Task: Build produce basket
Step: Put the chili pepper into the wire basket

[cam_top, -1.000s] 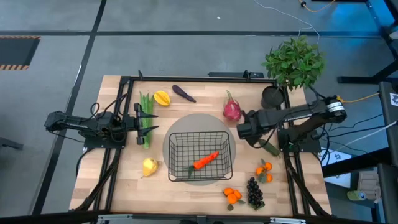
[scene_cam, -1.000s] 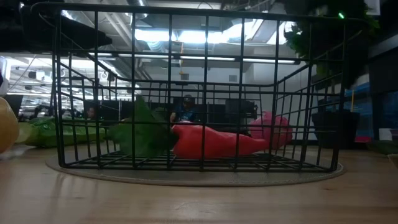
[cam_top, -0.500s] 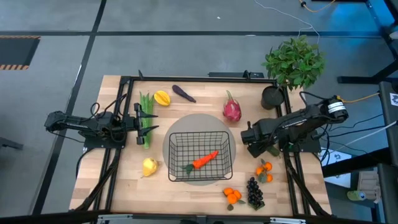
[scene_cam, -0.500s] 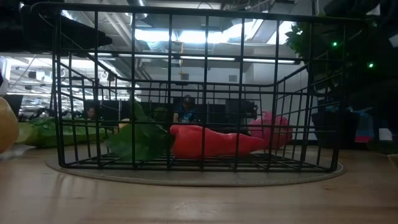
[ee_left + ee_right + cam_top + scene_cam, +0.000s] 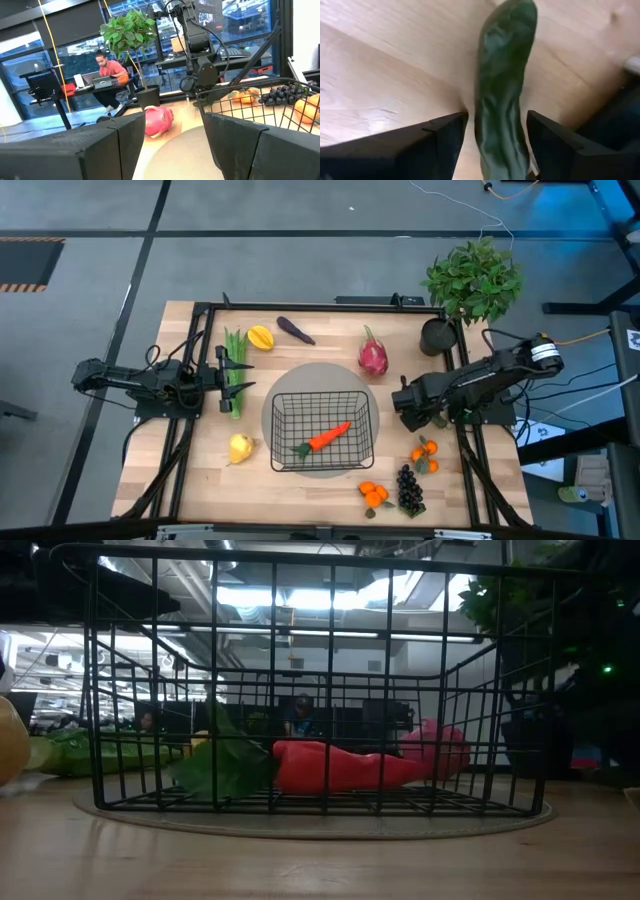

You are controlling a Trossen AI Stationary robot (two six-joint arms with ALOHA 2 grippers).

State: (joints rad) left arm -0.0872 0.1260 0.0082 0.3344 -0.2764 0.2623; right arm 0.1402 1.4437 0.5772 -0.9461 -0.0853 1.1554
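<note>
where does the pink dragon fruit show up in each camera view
High view: dragon fruit lies beyond the basket, toward the potted plant.
Low view: pink shape seen through the basket's far wires, right of the carrot.
Left wrist view: on the table, below the plant.
Right wrist view: not in it.
Shared landmark: the basket.

A long, dark green, mottled cucumber-shaped vegetable (image 5: 502,95) lies on the light wooden tabletop (image 5: 385,75), between the right gripper's (image 5: 497,142) two spread dark fingers (image 5: 440,137).
</note>
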